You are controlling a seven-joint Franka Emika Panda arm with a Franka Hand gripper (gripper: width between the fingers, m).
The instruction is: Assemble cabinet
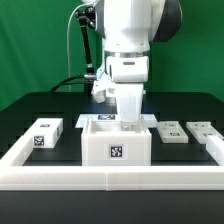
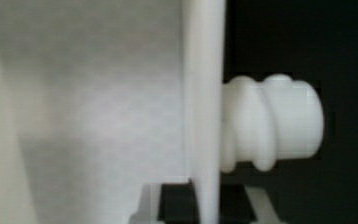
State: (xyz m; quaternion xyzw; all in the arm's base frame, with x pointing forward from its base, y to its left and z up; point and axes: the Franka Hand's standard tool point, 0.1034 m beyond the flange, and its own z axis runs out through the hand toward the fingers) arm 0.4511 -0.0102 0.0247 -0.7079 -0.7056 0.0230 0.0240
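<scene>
Cabinet body (image 1: 117,150) is sitting near the middle of the dark surface (image 1: 30,105), just behind the front rail of the low white border frame (image 1: 60,178). It is standing upright with its open side facing up, and the face carrying a square tag is turning toward you in the exterior view. Its long axis is running across that view, from the exterior view's left to its right. The arm (image 1: 125,30) is hanging straight down over it, and the end effector (image 1: 126,112) is reaching to the body's top rear edge. The fingertips are nearly closed, gripping the body's thin wall. On the exterior view's left, a small block (image 1: 45,133) with a tag is resting well apart from the body. On the exterior view's right, two flat panels (image 1: 170,132) are lying side by side, the nearer one just beside the body. In the wrist view you are looking, through heavy blur, along a thin white wall (image 2: 202,90) running lengthwise through the picture. A ribbed peg (image 2: 274,120) is sticking out of one side of it against a dark background, its axis square to the wall. A broad pale face is filling the other side.
</scene>
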